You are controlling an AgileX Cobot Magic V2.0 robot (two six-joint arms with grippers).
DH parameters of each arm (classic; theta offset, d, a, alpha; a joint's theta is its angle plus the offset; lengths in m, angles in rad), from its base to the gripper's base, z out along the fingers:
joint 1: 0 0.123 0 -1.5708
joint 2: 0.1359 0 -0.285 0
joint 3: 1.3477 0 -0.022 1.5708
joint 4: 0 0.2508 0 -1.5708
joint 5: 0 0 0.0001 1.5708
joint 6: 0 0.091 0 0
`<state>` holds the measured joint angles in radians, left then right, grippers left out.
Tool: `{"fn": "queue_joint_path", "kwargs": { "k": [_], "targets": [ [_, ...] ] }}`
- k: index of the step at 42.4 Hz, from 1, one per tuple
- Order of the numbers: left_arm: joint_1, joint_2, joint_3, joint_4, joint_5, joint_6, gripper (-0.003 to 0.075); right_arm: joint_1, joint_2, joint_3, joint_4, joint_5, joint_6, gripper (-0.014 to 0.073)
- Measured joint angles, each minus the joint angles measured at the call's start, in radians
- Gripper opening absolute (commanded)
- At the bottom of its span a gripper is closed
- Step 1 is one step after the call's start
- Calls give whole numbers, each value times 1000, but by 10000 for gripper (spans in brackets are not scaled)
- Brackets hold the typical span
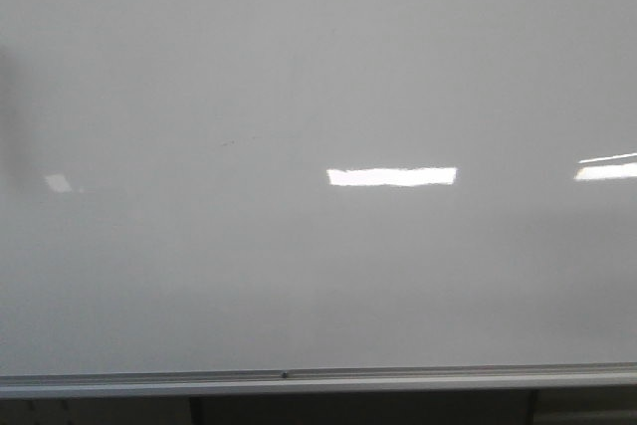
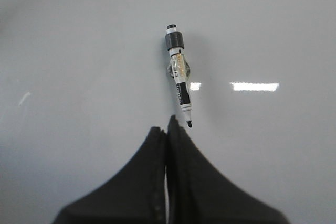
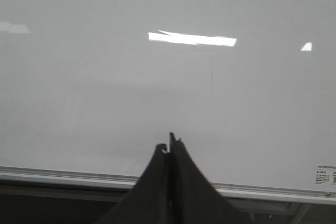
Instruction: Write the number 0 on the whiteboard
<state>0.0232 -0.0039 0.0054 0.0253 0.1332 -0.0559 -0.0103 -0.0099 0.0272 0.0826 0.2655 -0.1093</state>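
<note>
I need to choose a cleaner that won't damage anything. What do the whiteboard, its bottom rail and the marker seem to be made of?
The whiteboard looks like a glossy coated panel: it mirrors the ceiling lights sharply. Whether steel or laminate lies beneath, I cannot tell. Its bottom rail looks like brushed silver metal, probably aluminium. The marker seems plastic, with a partly clear barrel, black bands and a dark tip.

Black-tipped marker (image 2: 178,75), small corner label (image 3: 325,174)

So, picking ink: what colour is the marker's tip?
Black; the marker shows best in the left wrist view.
</note>
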Motion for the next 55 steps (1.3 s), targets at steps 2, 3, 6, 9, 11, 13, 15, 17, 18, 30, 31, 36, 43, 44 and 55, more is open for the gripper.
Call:
{"fn": "queue_joint_path", "kwargs": {
  "k": [2, 3, 6, 9, 11, 13, 15, 17, 18, 30, 31, 36, 43, 44, 55],
  "targets": [
    [0, 0, 0, 0, 0, 0, -20, 0, 0, 0, 0, 0, 0, -69],
    [0, 0, 0, 0, 0, 0, -20, 0, 0, 0, 0, 0, 0, -69],
    [0, 0, 0, 0, 0, 0, -20, 0, 0, 0, 0, 0, 0, -69],
    [0, 0, 0, 0, 0, 0, -20, 0, 0, 0, 0, 0, 0, -69],
    [0, 0, 0, 0, 0, 0, -20, 0, 0, 0, 0, 0, 0, -69],
    [0, 0, 0, 0, 0, 0, -20, 0, 0, 0, 0, 0, 0, -69],
    [0, 0, 0, 0, 0, 0, -20, 0, 0, 0, 0, 0, 0, -69],
    [0, 0, 0, 0, 0, 0, -20, 0, 0, 0, 0, 0, 0, -69],
    [0, 0, 0, 0, 0, 0, -20, 0, 0, 0, 0, 0, 0, -69],
    [0, 0, 0, 56, 0, 0, -20, 0, 0, 0, 0, 0, 0, -69],
    [0, 0, 0, 77, 0, 0, -20, 0, 0, 0, 0, 0, 0, -69],
    [0, 0, 0, 180, 0, 4, -20, 0, 0, 0, 0, 0, 0, -69],
    [0, 0, 0, 216, 0, 4, -20, 0, 0, 0, 0, 0, 0, -69],
    [0, 0, 0, 218, 0, 4, -20, 0, 0, 0, 0, 0, 0, -69],
    [0, 0, 0, 225, -25, 6, -20, 0, 0, 0, 0, 0, 0, -69]
  ]
}}
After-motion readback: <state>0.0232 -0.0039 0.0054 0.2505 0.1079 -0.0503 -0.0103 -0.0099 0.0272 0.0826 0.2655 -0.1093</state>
